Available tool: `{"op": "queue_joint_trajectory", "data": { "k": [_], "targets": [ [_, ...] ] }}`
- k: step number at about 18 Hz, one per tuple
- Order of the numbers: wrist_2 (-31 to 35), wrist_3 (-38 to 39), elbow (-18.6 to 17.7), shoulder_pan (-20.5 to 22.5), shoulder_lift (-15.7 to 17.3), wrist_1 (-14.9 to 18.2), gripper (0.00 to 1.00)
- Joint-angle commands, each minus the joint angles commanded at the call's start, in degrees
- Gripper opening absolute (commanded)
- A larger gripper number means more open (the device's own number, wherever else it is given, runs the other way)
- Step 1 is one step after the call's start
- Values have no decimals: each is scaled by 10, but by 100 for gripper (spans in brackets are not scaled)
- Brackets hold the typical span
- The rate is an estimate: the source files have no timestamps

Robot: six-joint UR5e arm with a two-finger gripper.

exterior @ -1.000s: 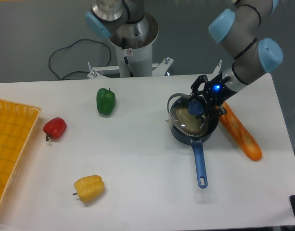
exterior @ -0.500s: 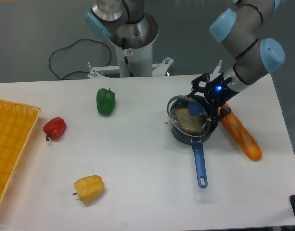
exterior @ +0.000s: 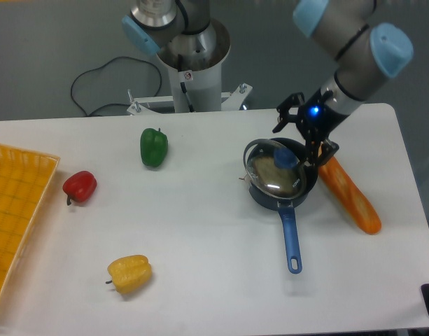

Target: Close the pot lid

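The dark-blue pot [exterior: 282, 198] stands right of the table's centre, its long blue handle [exterior: 291, 241] pointing toward the front edge. The glass lid [exterior: 270, 175] with its blue knob [exterior: 285, 159] lies on top of the pot, a little tilted, and its left rim reaches slightly past the pot's edge. My gripper [exterior: 301, 142] hangs just above and behind the knob, tilted down from the upper right. Its fingers are open and apart from the knob, with nothing between them.
A long orange baguette [exterior: 350, 195] lies right beside the pot. A green pepper [exterior: 153, 147], a red pepper [exterior: 80, 186] and a yellow pepper [exterior: 129, 274] sit to the left. A yellow basket [exterior: 11, 217] is at the left edge, the arm's base [exterior: 190, 70] behind.
The gripper has let go of the lid's knob and risen up and back to the right. The lid has settled flatter on the pot.
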State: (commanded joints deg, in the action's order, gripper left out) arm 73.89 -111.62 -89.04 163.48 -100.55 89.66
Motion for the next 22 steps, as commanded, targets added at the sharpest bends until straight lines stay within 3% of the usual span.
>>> {"op": "queue_joint_trajectory", "data": {
  "k": [4,10,22],
  "targets": [
    [78,0,0,-32,34,-20,100],
    [84,0,-3,-53,81,-24,100],
    [83,6,-9,-91,97,-31,100]
  ]
}}
